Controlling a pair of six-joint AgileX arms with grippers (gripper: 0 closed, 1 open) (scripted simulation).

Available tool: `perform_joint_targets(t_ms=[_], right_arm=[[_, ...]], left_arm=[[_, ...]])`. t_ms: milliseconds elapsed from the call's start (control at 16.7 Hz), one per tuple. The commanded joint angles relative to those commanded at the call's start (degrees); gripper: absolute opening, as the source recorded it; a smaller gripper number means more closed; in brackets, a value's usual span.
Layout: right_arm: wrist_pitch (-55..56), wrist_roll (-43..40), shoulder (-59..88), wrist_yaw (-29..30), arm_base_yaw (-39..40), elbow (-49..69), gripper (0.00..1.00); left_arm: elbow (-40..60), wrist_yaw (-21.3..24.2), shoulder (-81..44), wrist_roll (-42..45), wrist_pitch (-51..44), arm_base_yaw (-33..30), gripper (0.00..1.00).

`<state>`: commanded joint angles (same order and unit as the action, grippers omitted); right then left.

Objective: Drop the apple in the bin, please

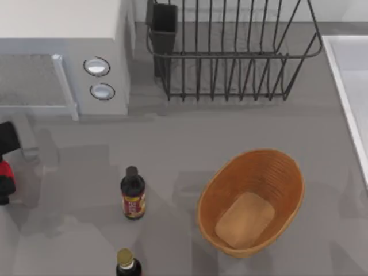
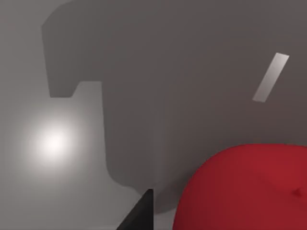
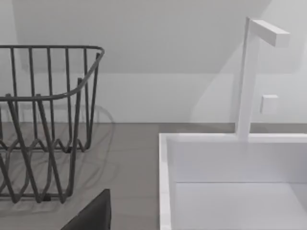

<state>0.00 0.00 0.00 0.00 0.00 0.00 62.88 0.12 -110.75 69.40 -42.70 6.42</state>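
The bright red apple (image 1: 4,174) hangs at the far left edge of the top view, between the black parts of my left gripper (image 1: 5,164), which is shut on it. In the left wrist view the apple (image 2: 244,189) looms large and close beside one dark fingertip (image 2: 141,215), above bare grey table with the arm's shadow on it. The bin (image 1: 251,201), an orange-tan oval wicker basket with a lighter flat bottom, stands empty right of the table's middle. One dark finger (image 3: 93,213) of my right gripper shows in the right wrist view.
Two dark sauce bottles stand left of the bin, one (image 1: 133,193) mid-table and one (image 1: 127,265) at the front edge. A black wire dish rack (image 1: 230,52) fills the back centre. A microwave (image 1: 63,57) sits back left and a white sink (image 1: 351,86) at the right.
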Motion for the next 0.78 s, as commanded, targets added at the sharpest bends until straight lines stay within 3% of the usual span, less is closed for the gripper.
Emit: perform_joint_targets(t_ms=[180, 240, 780], right_arm=[[0.0, 0.0, 0.0, 0.0, 0.0, 0.0, 1.0], [0.0, 0.0, 0.0, 0.0, 0.0, 0.0, 1.0], [0.0, 0.0, 0.0, 0.0, 0.0, 0.0, 1.0]], left_arm=[[0.0, 0.0, 0.0, 0.0, 0.0, 0.0, 0.02], [0.0, 0.0, 0.0, 0.0, 0.0, 0.0, 0.0], [0.3, 0.0, 1.4, -0.1, -1.1, 0.0, 0.0]])
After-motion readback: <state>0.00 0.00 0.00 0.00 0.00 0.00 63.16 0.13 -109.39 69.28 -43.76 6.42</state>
